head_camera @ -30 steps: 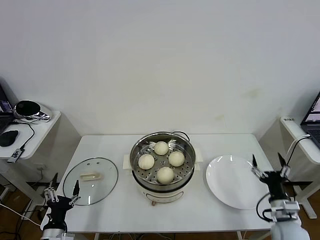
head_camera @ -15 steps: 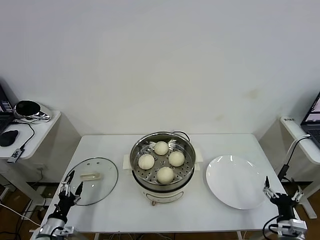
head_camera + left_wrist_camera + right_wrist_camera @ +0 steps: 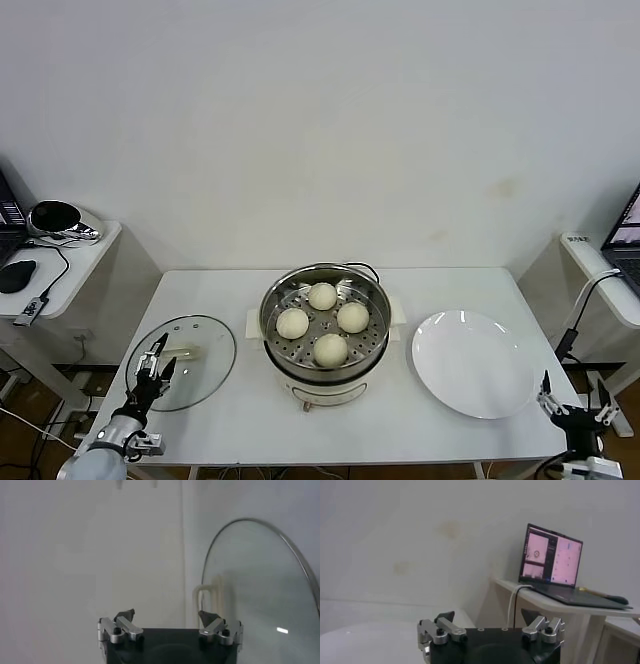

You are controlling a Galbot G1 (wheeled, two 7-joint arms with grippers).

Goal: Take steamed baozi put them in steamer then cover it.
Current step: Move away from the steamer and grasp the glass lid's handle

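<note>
Four cream-white baozi [image 3: 322,295] lie on the perforated tray inside the steel steamer [image 3: 324,352] at the table's middle. The clear glass cover [image 3: 205,338] with its cream handle [image 3: 185,352] lies flat on the table left of the steamer; it also shows in the left wrist view [image 3: 260,585]. My left gripper [image 3: 155,365] is open and empty, hovering over the cover's near-left edge, a little short of the handle [image 3: 207,592]. My right gripper [image 3: 575,405] is open and empty, low past the table's front right corner.
A flat white plate [image 3: 470,362] lies right of the steamer. A side shelf with a laptop [image 3: 552,562] stands at the right, and another shelf with a mouse [image 3: 15,275] and a shiny object [image 3: 55,218] stands at the left.
My left gripper has moved down and right, from beside the table's left edge onto the cover's near edge. My right gripper has dropped and drawn back from beside the plate.
</note>
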